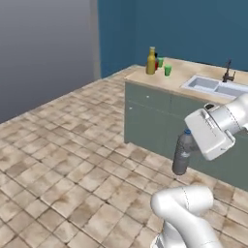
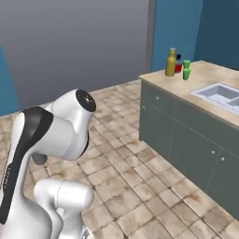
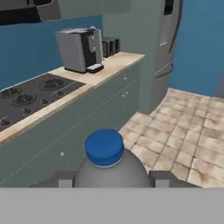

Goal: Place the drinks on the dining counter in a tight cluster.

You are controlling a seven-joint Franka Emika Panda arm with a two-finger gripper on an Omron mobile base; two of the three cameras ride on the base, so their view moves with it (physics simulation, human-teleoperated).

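My gripper [image 1: 190, 142] is shut on the small greyish water bottle [image 1: 182, 154], holding it by the body in the air beside the dining counter's grey-green base. From the hand, the bottle's blue cap [image 3: 104, 146] sits above my two fingers [image 3: 161, 178]. The amber bottle [image 1: 151, 61] stands at the far corner of the dining counter [image 1: 186, 73], and the blue bottle with a red label [image 2: 178, 64] peeks out just behind the amber bottle [image 2: 171, 62].
Two small green cups [image 1: 167, 70] [image 2: 186, 63] stand by the bottles. An inset sink [image 1: 213, 86] with a black faucet [image 1: 228, 72] lies further along the top. The hand looks at a wall counter with a stove [image 3: 26, 94], a coffee machine [image 3: 79, 49] and a fridge [image 3: 164, 48]. Tiled floor surrounds the island.
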